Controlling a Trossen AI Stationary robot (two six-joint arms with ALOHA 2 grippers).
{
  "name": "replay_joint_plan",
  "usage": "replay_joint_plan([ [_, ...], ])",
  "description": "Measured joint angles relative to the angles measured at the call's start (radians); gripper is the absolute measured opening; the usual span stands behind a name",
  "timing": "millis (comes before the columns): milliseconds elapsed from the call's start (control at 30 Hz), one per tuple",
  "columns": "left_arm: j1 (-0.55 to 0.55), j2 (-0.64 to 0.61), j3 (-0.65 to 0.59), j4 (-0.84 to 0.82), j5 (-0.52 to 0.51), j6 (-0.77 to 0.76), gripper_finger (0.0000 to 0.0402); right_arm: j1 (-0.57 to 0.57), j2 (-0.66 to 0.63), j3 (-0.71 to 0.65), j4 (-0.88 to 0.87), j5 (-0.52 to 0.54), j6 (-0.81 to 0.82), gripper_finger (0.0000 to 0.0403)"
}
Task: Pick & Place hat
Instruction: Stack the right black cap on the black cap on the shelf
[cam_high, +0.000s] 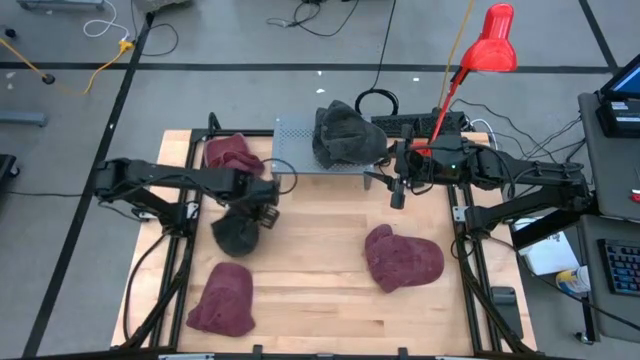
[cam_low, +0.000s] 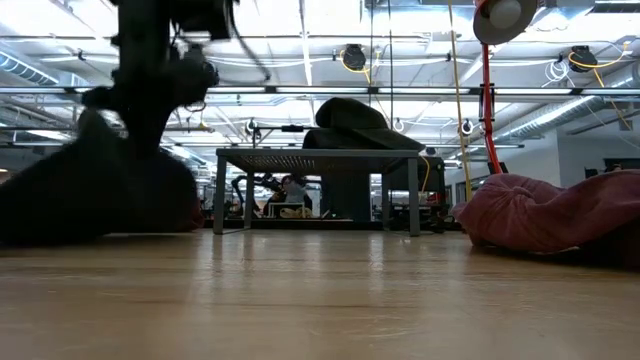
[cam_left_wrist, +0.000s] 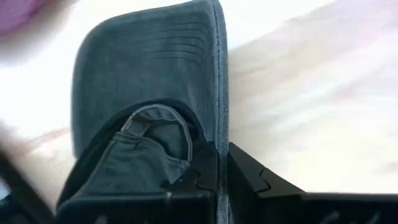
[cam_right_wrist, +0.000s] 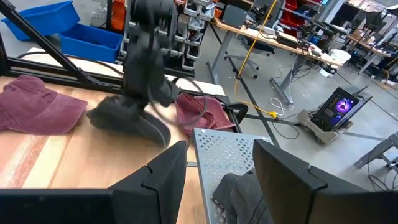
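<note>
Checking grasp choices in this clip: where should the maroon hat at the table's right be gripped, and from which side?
A judgement: the maroon hat lies slumped flat on the table, clear of other things, so come straight down and pinch a raised fold of its crown. The right gripper, open, is nearest; the left gripper is shut on the grey hat.

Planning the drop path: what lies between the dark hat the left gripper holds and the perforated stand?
In the high view, only bare table separates the dark hat, held by the left gripper, from the perforated stand.

The whole table (cam_high: 320, 290) is seen from straight above in the high view, and level across its wood in the low view. The perforated stand (cam_high: 300, 145) is shared by the high, low and right wrist views, while a dark hat (cam_left_wrist: 149, 93) is seen very close in the left wrist view.
</note>
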Motion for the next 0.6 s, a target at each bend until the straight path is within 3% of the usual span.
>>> replay_joint_plan([
  [267, -0.001, -0.069, 0.169, -0.003, 0.206, 0.169, 0.0009, 0.001, 0.000, 0.000, -0.001, -0.002, 0.076, 0.0180],
  [500, 0.002, -0.091, 0.313, -0.005, 0.394, 0.290, 0.0009, 0.002, -0.001, 0.000, -0.009, -0.005, 0.262, 0.0180],
  [600, 0.014, -0.089, 0.366, -0.003, 0.497, 0.334, 0.0009, 0.001, -0.001, 0.000, -0.034, -0.062, 0.325, 0.0180],
])
